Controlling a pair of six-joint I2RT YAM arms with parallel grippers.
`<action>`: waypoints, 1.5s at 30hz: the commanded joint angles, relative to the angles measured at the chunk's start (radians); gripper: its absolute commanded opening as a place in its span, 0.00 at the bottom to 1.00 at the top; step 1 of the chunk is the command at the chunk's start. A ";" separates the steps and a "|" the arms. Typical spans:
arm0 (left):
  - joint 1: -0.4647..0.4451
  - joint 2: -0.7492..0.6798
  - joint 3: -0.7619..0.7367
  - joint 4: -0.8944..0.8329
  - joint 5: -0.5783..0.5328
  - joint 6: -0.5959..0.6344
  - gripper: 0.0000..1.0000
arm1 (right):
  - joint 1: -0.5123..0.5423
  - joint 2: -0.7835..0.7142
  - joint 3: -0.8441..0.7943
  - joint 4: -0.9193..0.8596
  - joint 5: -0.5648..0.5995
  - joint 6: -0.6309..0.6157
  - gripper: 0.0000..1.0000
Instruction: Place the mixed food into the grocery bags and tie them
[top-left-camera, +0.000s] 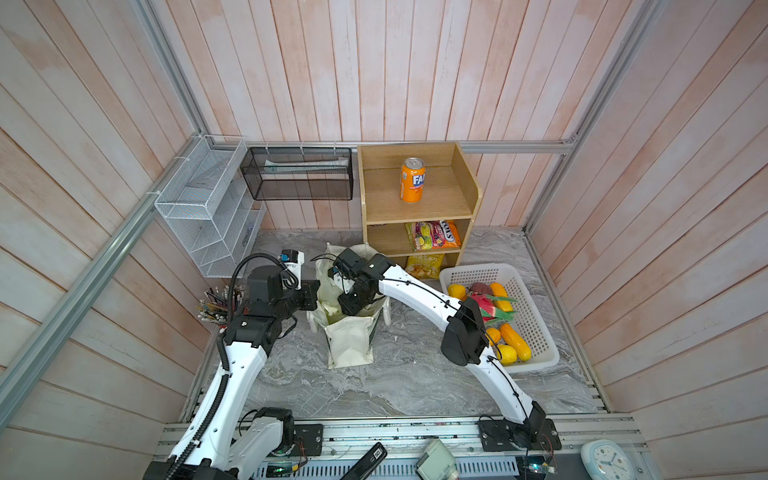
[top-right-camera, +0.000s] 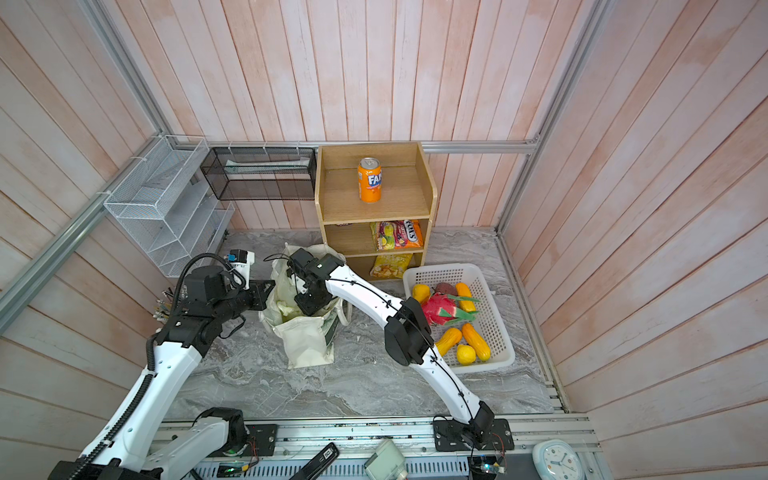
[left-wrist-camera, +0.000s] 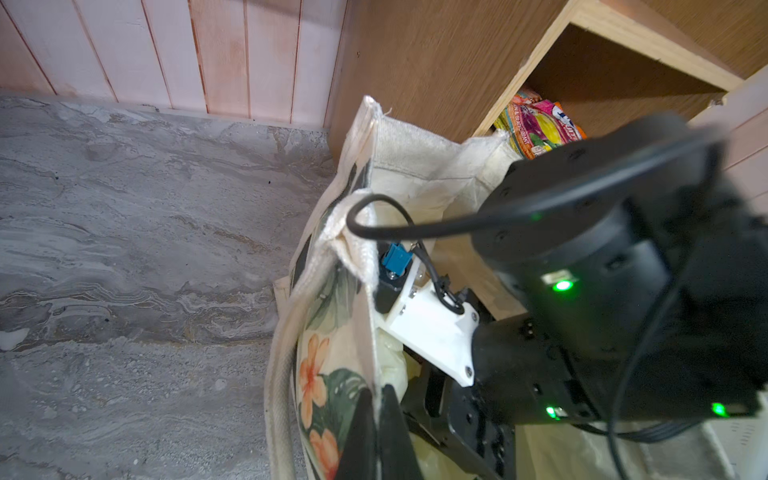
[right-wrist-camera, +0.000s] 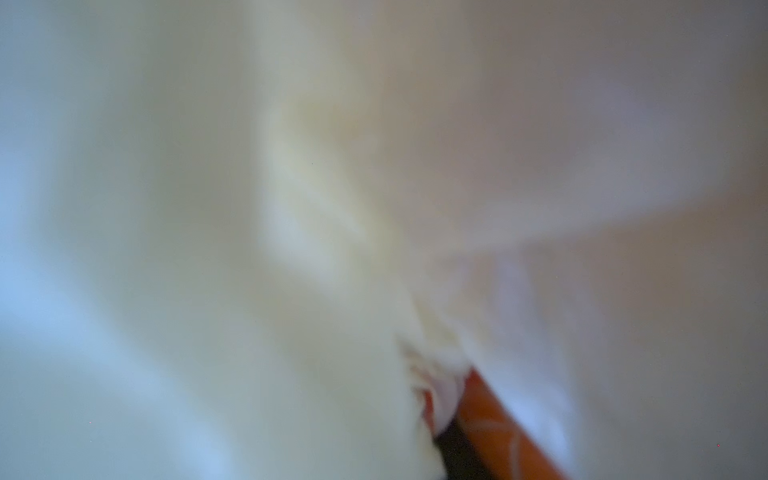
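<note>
Centre of a top view: your right gripper (top-left-camera: 348, 302) sat deep inside the cream tote (top-left-camera: 351, 345), and you could not tell how its jaws stood. An orange sliver lay just beneath it. Your left gripper (left-wrist-camera: 376, 401) pinched the tote's left rim.

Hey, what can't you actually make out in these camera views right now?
- Right gripper jaws: in both top views, sunk in the cloth tote, hidden by its wrist.
- Tote's contents: covered by that gripper and pale plastic.
- Right wrist view: blurred; only an orange sliver shows.
</note>
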 joint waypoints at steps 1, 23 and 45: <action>0.002 -0.016 -0.003 0.069 0.028 -0.003 0.00 | -0.002 -0.080 0.075 -0.039 -0.004 0.013 0.57; 0.003 0.082 0.065 0.126 0.189 -0.043 0.17 | -0.064 -0.545 -0.127 0.218 0.018 0.100 0.70; 0.004 -0.061 0.211 0.156 -0.194 0.009 1.00 | -0.721 -1.438 -1.204 0.774 -0.074 0.295 0.89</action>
